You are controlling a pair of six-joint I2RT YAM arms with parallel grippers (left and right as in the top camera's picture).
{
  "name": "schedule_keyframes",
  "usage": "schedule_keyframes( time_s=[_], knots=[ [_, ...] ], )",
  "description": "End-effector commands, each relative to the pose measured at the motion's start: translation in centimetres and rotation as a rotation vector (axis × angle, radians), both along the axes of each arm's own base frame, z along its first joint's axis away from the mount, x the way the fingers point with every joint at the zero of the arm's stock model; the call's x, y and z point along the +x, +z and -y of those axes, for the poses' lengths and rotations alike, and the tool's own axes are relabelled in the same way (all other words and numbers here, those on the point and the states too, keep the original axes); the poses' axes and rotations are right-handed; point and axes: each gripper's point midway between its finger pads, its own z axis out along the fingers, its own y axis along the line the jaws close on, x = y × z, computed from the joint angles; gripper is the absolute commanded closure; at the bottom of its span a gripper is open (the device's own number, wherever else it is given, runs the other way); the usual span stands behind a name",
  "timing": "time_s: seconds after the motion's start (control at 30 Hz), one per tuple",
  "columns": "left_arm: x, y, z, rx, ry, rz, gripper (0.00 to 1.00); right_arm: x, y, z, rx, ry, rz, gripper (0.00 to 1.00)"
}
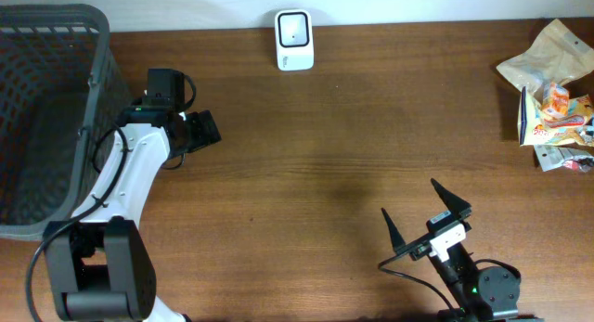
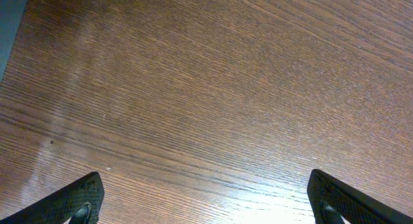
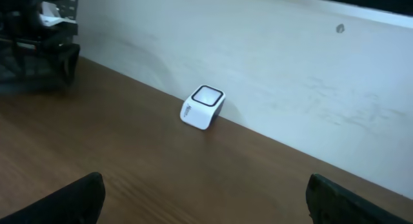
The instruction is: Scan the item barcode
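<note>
— Where's the item?
— The crinkled tan-and-orange snack packets lie at the right edge of the brown wooden table, well apart from the small white boxy scanner at the back wall, which is angled upward to read barcodes.
— Hands?
— The left hand and right hand are both spread wide and empty. The right is nearer the packets, so it's probably the picker.

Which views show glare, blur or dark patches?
Left wrist: a bright glare patch on the table at the bottom edge, grain sharp. Right wrist: soft overall, scanner slightly blurred, top-left corner dark. Overhead: even light, sharp.
</note>
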Motion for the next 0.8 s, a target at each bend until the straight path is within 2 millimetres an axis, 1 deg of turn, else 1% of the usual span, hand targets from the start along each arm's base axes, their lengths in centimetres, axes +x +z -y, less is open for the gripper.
schedule_keyframes(
  time_s=[0.0, 0.03, 0.1, 0.13, 0.2, 0.23, 0.27, 0.3, 0.37, 0.57, 0.7, 0.77],
  knots=[
    [0.4, 1.1, -0.2, 0.007, 0.010, 0.033, 0.01, 0.5, -0.2, 1.1, 0.035, -0.064, 0.004, 0.02],
    [0.4, 1.1, -0.2, 0.007, 0.010, 0.032, 0.01, 0.9, -0.7, 1.7, 0.086, -0.101, -0.023, 0.02],
    [0.4, 1.1, -0.2, 0.007, 0.010, 0.032, 0.01, 1.2, -1.5, 2.4, 0.136, -0.144, -0.060, 0.02],
    [0.4, 1.1, -0.2, 0.007, 0.010, 0.032, 0.01, 1.3, -1.6, 2.6, 0.137, -0.156, -0.063, 0.02],
    [0.4, 1.1, -0.2, 0.007, 0.010, 0.032, 0.01, 1.6, -1.8, 3.9, 0.140, -0.231, -0.067, 0.02],
    [0.4, 1.1, -0.2, 0.007, 0.010, 0.032, 0.01, 1.8, -2.2, 4.5, 0.139, -0.270, -0.082, 0.02],
    [0.4, 1.1, -0.2, 0.007, 0.010, 0.032, 0.01, 1.8, -3.4, 5.1, 0.131, -0.302, -0.129, 0.02],
    [0.4, 1.1, -0.2, 0.007, 0.010, 0.032, 0.01, 1.9, -4.2, 5.7, 0.131, -0.329, -0.158, 0.02],
    [0.4, 1.1, -0.2, 0.007, 0.010, 0.032, 0.01, 1.9, -4.2, 6.4, 0.133, -0.359, -0.157, 0.02],
    [0.4, 1.1, -0.2, 0.007, 0.010, 0.032, 0.01, 1.9, -4.2, 6.6, 0.133, -0.368, -0.158, 0.02],
    [0.4, 1.1, -0.2, 0.007, 0.010, 0.032, 0.01, 2.0, -4.4, 7.5, 0.132, -0.425, -0.159, 0.02],
    [0.4, 1.1, -0.2, 0.007, 0.010, 0.032, 0.01, 2.0, -4.4, 7.7, 0.132, -0.432, -0.161, 0.02]
  ],
)
